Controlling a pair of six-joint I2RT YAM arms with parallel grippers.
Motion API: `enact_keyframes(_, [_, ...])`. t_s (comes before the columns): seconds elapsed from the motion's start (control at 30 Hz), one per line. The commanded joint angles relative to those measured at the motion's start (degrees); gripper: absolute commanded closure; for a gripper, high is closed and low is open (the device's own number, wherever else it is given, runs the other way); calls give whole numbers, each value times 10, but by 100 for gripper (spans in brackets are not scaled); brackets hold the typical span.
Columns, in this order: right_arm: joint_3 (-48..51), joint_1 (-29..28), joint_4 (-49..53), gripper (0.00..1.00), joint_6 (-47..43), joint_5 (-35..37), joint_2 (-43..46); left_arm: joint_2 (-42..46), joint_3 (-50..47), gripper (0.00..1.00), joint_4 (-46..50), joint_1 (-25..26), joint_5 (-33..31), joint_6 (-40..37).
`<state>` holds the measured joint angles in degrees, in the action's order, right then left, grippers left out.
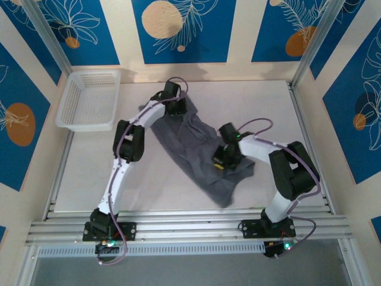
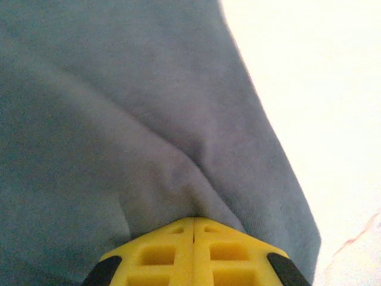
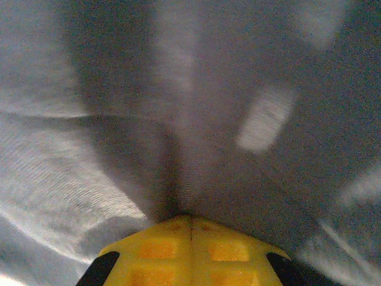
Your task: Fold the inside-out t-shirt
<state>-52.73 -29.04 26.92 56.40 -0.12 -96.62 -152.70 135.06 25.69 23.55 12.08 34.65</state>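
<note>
The slate-grey inside-out t-shirt [image 1: 199,149] lies crumpled in a diagonal band across the middle of the white table, running from upper left to lower right. My left gripper [image 1: 177,107] sits at its far upper-left end, yellow jaws closed together on a pinch of the cloth [image 2: 178,155]. My right gripper [image 1: 221,162] rests on the shirt's lower middle, its yellow jaws likewise pressed together with a fold of grey fabric [image 3: 178,155] gathered at their tips. The cloth rises in creases from both pinches.
A white plastic mesh basket [image 1: 89,101] stands at the table's far left corner. Bare white tabletop [image 1: 149,179] lies left of the shirt and to its far right [image 1: 268,101]. Metal rails [image 1: 190,226] run along the near edge.
</note>
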Motion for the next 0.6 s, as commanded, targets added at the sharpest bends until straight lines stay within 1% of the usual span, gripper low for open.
enact_keyframes(0.0, [-22,-110,-90,100,74,-68,-64,-73,145,100,14,9,105,17])
enact_keyframes(0.03, [-61,-132,-65,100,52,-72,-87,-76,177,100,22,11,108,13])
enact_keyframes(0.1, [-124,-162,-24,100,2,-71,-108,-48,182,100,25,16,108,0])
enact_keyframes(0.17, [-156,-180,-4,98,-34,-68,-95,9,145,88,26,17,110,-18])
enact_keyframes(0.23, [-144,-183,-5,97,-43,-27,-48,95,52,66,-8,13,135,-40])
enact_keyframes(0.27, [-129,-177,-11,96,-44,-12,-23,138,-5,58,-29,10,139,-47])
enact_keyframes(0.33, [-81,-153,-29,90,-46,10,38,247,-142,48,-80,4,132,-57])
enact_keyframes(0.43, [4,-116,-58,80,-65,29,113,386,-300,44,-78,-12,102,-63])
enact_keyframes(0.53, [74,-83,-79,67,-104,-11,156,504,-439,42,-53,-30,73,-59])
enact_keyframes(0.57, [94,-74,-87,61,-109,-32,164,546,-491,42,-49,-38,69,-55])
